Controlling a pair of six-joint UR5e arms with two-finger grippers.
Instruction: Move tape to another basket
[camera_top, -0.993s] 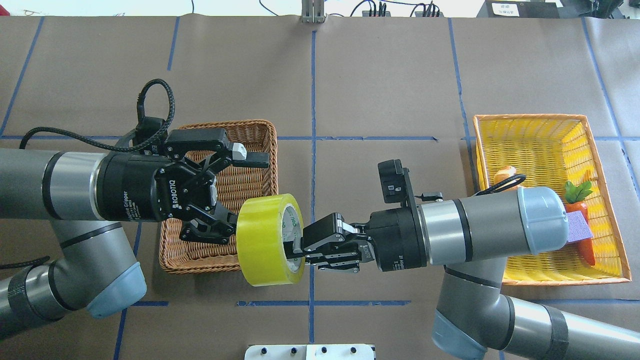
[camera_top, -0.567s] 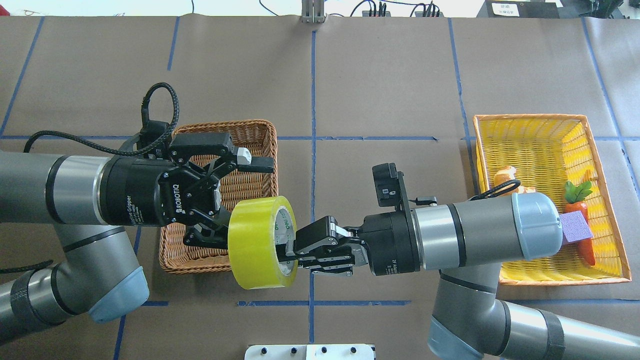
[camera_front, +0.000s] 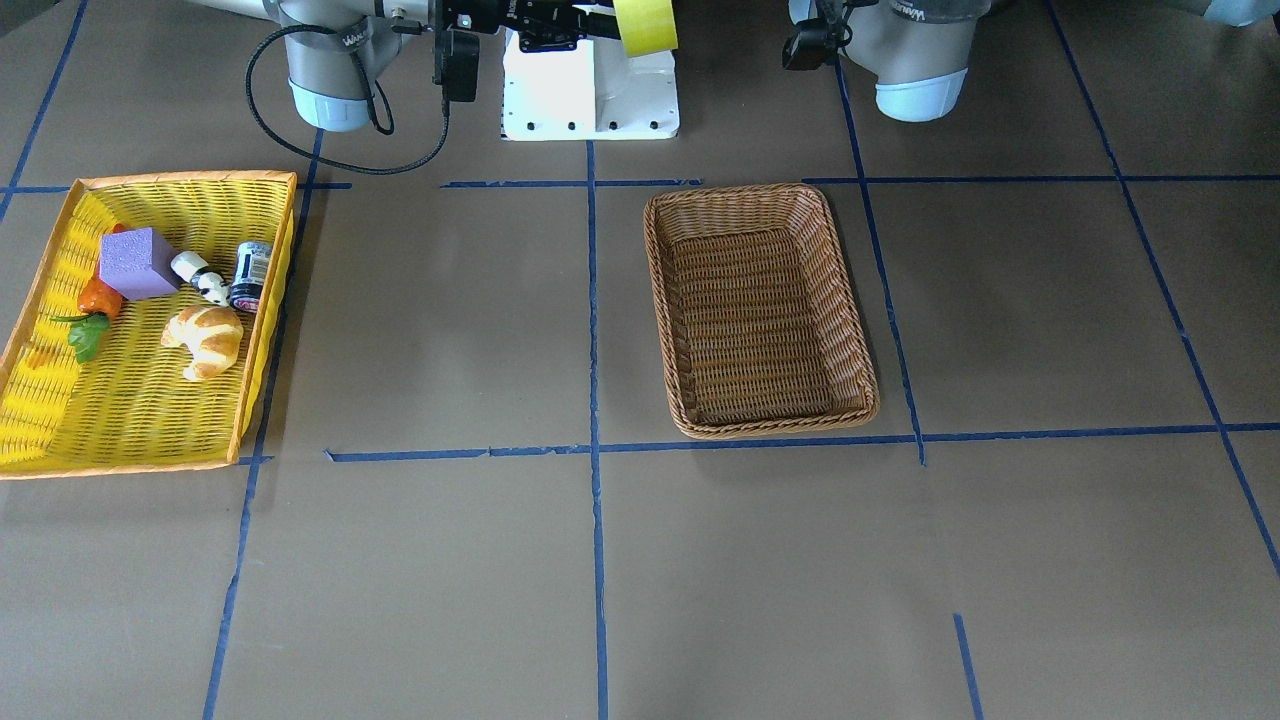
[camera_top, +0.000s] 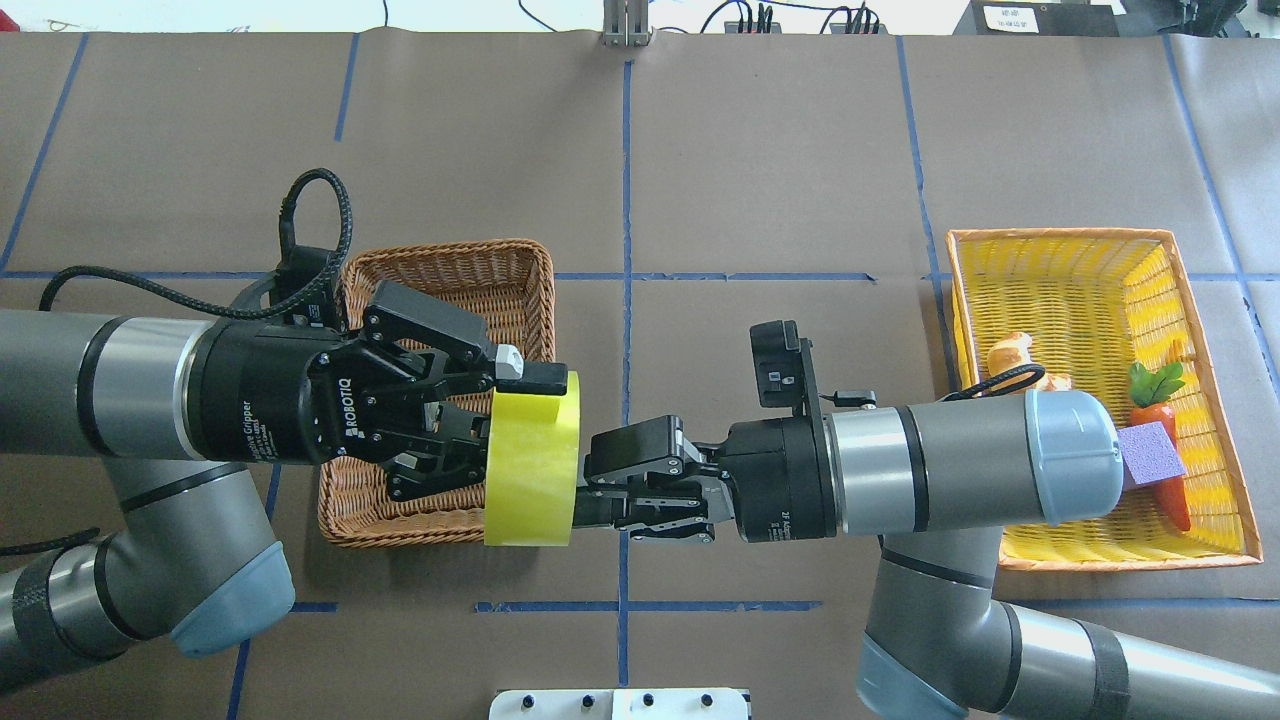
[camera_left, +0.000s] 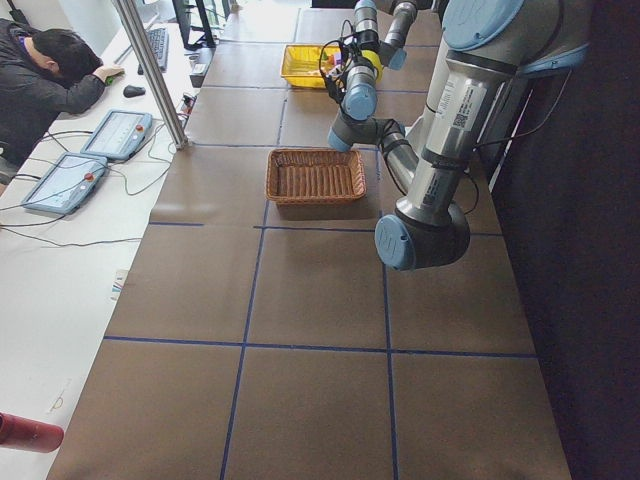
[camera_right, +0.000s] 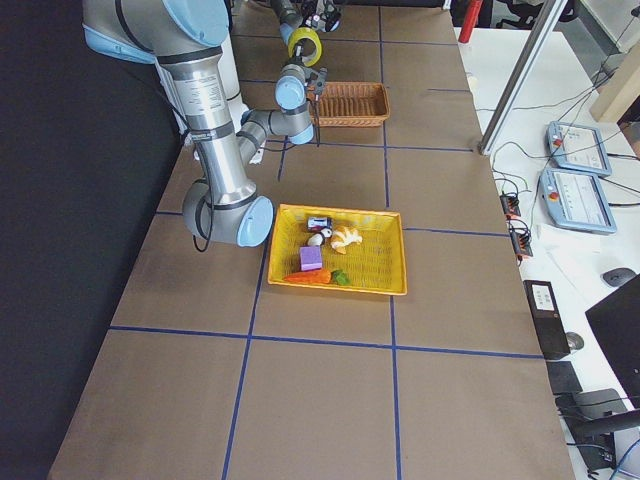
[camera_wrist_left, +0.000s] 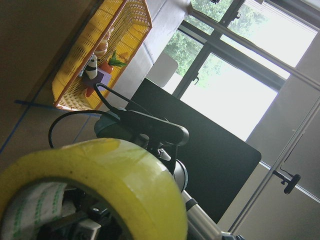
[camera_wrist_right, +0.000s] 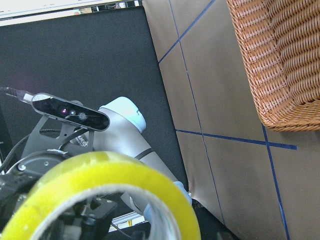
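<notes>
The yellow-green tape (camera_top: 530, 460) hangs edge-on in the air between both grippers, over the front right corner of the brown wicker basket (camera_top: 450, 250). My left gripper (camera_top: 510, 425) comes from the left; its upper finger lies over the roll's top rim and it is closing on the tape. My right gripper (camera_top: 588, 492) holds the roll's other side but is opening. The tape fills the lower left of both wrist views. The basket (camera_front: 760, 428) has nothing in it.
The yellow basket (camera_top: 1060, 240) stands at the right with a croissant (camera_front: 205, 340), a purple block (camera_front: 138, 263), a carrot (camera_front: 95, 300) and a small can (camera_front: 250, 275). Blue tape lines cross the brown table. An operator sits at a side desk (camera_left: 50, 70).
The tape stayed about where it was and turned edge-on. My left gripper's fingers are closing from wide open onto the roll. My right gripper barely moved and opened a little.
</notes>
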